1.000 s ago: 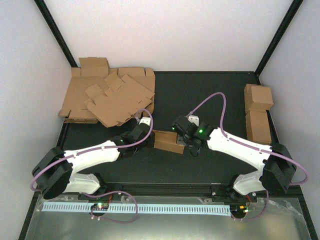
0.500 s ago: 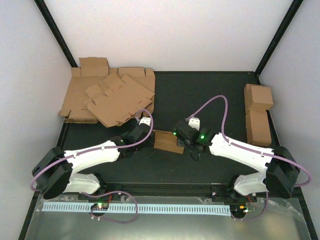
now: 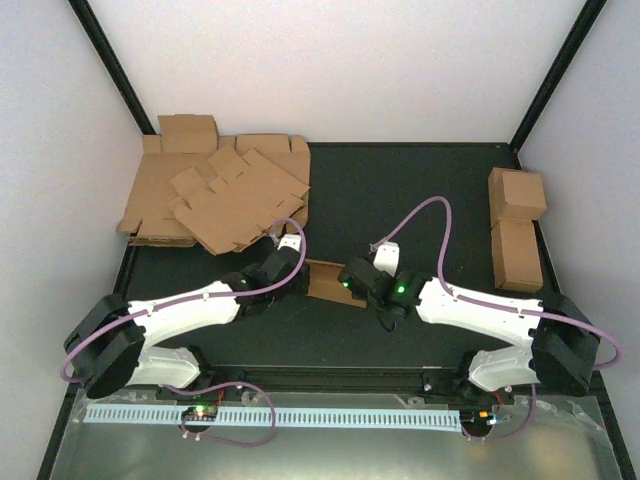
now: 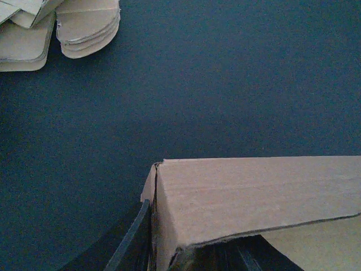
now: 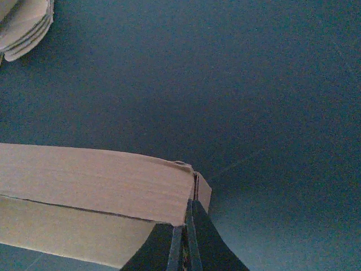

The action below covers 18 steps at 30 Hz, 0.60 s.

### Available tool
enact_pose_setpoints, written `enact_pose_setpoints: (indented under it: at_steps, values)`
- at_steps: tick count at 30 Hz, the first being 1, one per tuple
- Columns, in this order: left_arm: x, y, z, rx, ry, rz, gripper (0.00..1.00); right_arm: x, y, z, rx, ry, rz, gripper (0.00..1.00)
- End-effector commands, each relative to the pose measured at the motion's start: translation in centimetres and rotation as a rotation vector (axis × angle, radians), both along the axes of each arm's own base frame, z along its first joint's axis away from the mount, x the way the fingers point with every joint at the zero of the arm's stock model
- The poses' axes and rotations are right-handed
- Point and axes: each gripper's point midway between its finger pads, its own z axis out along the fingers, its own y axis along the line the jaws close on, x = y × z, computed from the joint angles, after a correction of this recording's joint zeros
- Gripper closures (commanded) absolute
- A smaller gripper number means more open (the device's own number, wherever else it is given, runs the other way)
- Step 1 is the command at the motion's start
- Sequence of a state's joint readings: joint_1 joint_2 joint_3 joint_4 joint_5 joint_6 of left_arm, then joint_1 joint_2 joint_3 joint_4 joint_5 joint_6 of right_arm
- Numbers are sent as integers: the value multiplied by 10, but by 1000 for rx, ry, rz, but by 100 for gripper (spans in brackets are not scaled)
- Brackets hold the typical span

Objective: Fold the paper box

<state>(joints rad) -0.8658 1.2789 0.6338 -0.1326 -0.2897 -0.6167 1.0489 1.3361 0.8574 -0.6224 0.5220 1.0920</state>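
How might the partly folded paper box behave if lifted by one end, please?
The paper box looks like thin corrugated card, so probably light and fairly stiff along its walls. Its corner seam gapes slightly, so it may spring open.

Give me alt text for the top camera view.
The left gripper and right gripper clamp opposite ends of a partly folded brown cardboard paper box on the black table. Flat brown cardboard blanks lie far left, closed brown cardboard cartons far right.
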Motion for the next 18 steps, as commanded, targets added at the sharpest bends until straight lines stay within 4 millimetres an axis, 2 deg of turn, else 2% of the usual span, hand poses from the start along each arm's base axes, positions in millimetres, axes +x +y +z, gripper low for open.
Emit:
enact_pose_setpoints:
  at_steps: [1, 6, 8, 9, 12, 16, 18]
  values:
    - [-17, -15, -8, -15, 53, -82, 68, -30, -12, -49, -54, 144, 17, 98]
    - [-17, -16, -7, -17, 54, -83, 68, -31, -11, -47, -66, 128, 35, 97]
    - [-16, -15, -6, -15, 51, -81, 68, -31, -13, -41, -77, 122, 41, 81]
    - [-16, -15, -6, -13, 51, -81, 68, -30, -13, -36, -80, 112, 49, 77]
    - [-16, -15, 3, -30, 30, -79, 68, -29, -17, -22, -78, 78, 68, 72]
    - [-15, -14, 3, -25, 30, -76, 68, -33, -11, -9, -13, 55, 134, 69]
    - [-15, -14, 3, -23, 30, -76, 68, -38, 0, -2, 31, 54, 213, 60]
